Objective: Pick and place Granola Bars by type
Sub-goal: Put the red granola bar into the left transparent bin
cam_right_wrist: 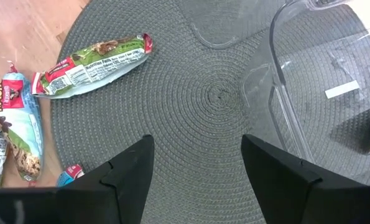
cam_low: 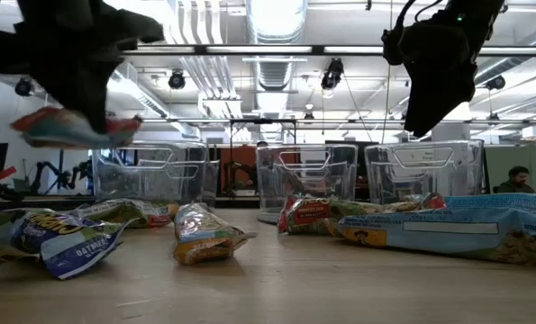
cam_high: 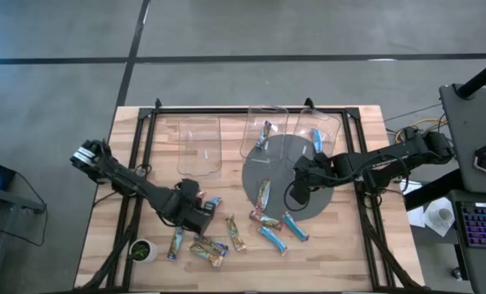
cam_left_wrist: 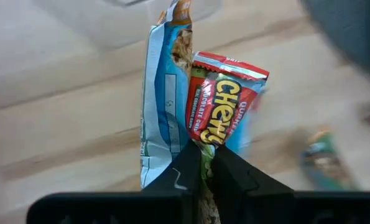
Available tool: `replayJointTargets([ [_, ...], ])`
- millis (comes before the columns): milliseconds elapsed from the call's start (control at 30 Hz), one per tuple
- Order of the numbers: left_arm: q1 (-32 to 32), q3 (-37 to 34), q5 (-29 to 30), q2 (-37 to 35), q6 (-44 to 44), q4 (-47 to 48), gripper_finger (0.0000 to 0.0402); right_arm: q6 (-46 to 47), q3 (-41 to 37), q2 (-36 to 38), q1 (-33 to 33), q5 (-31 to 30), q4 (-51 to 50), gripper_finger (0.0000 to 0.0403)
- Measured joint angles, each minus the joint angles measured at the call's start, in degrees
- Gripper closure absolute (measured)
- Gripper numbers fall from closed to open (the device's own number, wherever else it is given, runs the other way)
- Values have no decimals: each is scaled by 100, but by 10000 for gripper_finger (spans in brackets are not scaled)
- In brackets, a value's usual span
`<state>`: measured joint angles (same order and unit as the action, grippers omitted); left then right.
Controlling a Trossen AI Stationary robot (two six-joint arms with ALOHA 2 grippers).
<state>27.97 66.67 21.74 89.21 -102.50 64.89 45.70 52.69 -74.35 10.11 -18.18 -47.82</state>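
My left gripper point(cam_high: 202, 214) point(cam_left_wrist: 206, 165) is shut on a red and yellow "Chewy" bar point(cam_left_wrist: 225, 102) above the near-left part of the table. A light blue bar point(cam_left_wrist: 160, 118) shows behind it; I cannot tell whether the two touch. My right gripper point(cam_high: 294, 194) point(cam_right_wrist: 197, 162) hangs open over the round grey mat point(cam_right_wrist: 216, 93) and touches nothing. A green and red bar point(cam_right_wrist: 91, 65) lies flat on the mat. Several more bars point(cam_high: 273, 237) lie scattered on the wood near the mat's near edge. One bar point(cam_high: 265, 131) lies in the middle bin, and a light blue one point(cam_high: 316, 139) in the right bin. My left gripper pinches the red Chewy bar around its middle between its two fingers point(cam_left_wrist: 185, 168), and the rest of the wrapper reaches out on both sides of the fingertips. In the low view the bar point(cam_low: 69, 128) is lifted clear of the table and lies roughly level under the gripper.
Three clear plastic bins point(cam_high: 199, 145) point(cam_high: 263, 122) point(cam_high: 323, 131) stand in a row toward the far edge. The right bin's wall point(cam_right_wrist: 284, 93) is close beside my right gripper. A small green object point(cam_high: 142, 249) sits at the near-left. A black frame point(cam_high: 251, 109) borders the table.
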Motion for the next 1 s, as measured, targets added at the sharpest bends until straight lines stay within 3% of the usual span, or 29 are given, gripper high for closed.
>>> replayJointTargets([
  [233,53,-512,-649,13,-197,-300,369,-69,0,0,0,-55,5,172],
  [633,87,-561,-617,4,-238,-414,281,-84,-140,0,0,-107,16,172],
  [1000,29,-879,-317,307,-264,-1459,273,-15,-343,0,0,-100,27,174],
])
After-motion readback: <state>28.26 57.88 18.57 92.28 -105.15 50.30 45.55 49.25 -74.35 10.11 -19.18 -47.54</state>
